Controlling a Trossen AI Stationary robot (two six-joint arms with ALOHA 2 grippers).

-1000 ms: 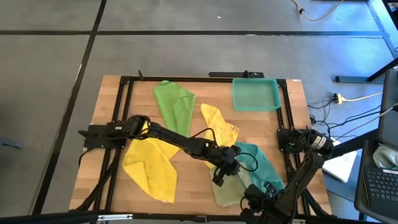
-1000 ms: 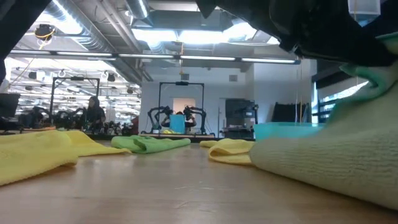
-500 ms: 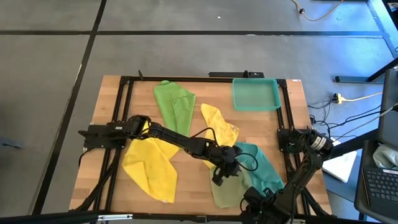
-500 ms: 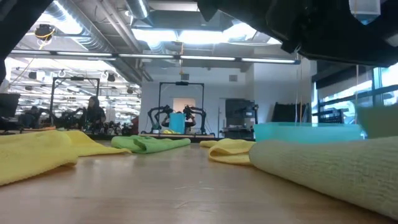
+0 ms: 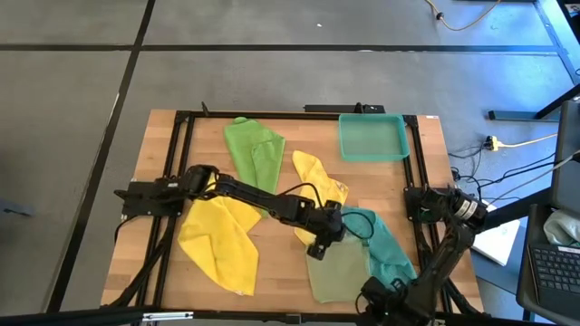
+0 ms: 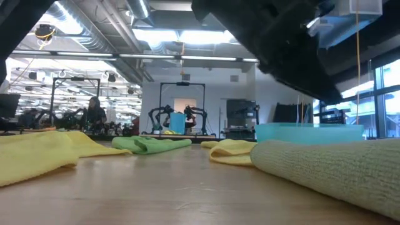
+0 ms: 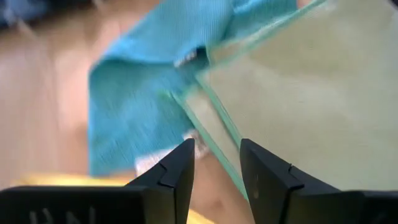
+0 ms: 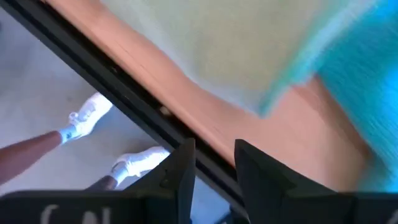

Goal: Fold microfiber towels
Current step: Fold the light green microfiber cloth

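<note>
The soft pale olive-green microfiber towel point(image 5: 337, 273) now lies flat at the table's near right edge, partly over the teal towel point(image 5: 385, 246), since I've parted both the left gripper point(image 5: 316, 248) and right gripper point(image 5: 376, 292), which hold nothing, so this fold looks laid.

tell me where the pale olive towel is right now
In the high view the pale olive-green towel lies flat at the table's near edge, right of centre, overlapping the teal towel on its right, with the left gripper above its far-left corner.
</note>
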